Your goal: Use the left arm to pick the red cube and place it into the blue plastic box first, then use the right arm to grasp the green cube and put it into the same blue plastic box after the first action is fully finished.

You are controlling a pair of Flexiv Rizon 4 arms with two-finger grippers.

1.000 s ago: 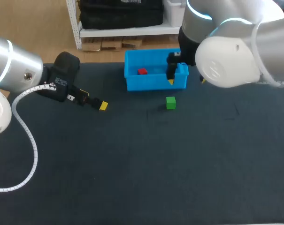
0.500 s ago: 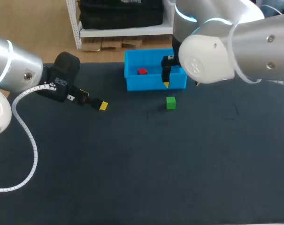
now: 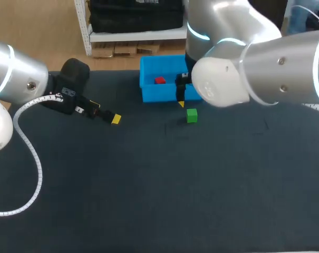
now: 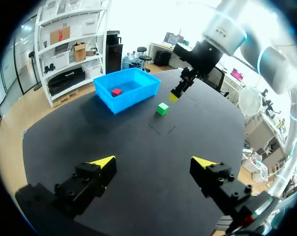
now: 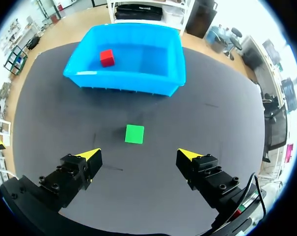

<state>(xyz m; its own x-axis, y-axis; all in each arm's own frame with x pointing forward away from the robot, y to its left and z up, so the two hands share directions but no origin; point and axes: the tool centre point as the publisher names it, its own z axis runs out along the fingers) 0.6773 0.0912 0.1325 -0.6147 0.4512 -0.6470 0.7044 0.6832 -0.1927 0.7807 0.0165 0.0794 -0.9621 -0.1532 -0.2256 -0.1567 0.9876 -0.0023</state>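
Now the red cube (image 3: 159, 80) lies inside the blue plastic box (image 3: 158, 96), on its floor and left of its middle in the head view. The box stands at the far side of the dark desk (image 3: 148, 184). The green cube (image 3: 191, 115) sits on the desk just in front of the box, apart from its front wall.

The left arm (image 3: 22, 79) comes in low over the desk's left part, well apart from the box and both cubes. Its wrist view shows the left jaws spread wide, the yellow tips (image 4: 103, 161) far from each other with only bare desk (image 4: 138, 147) between them. Far ahead of them stand the box (image 4: 131, 98), the red cube (image 4: 117, 92) and the green cube (image 4: 162, 108).

The right arm (image 3: 254, 74) reaches in over the box's right end, and one yellow tip (image 3: 181, 104) shows at the box's front wall, just beside the green cube. In the right wrist view the right jaws are spread, holding nothing. The green cube (image 5: 134, 133) lies on the desk (image 5: 50, 108) ahead of the tips (image 5: 92, 154), in line with the gap and touching neither. Beyond it stands the box (image 5: 123, 81) with the red cube (image 5: 107, 57).
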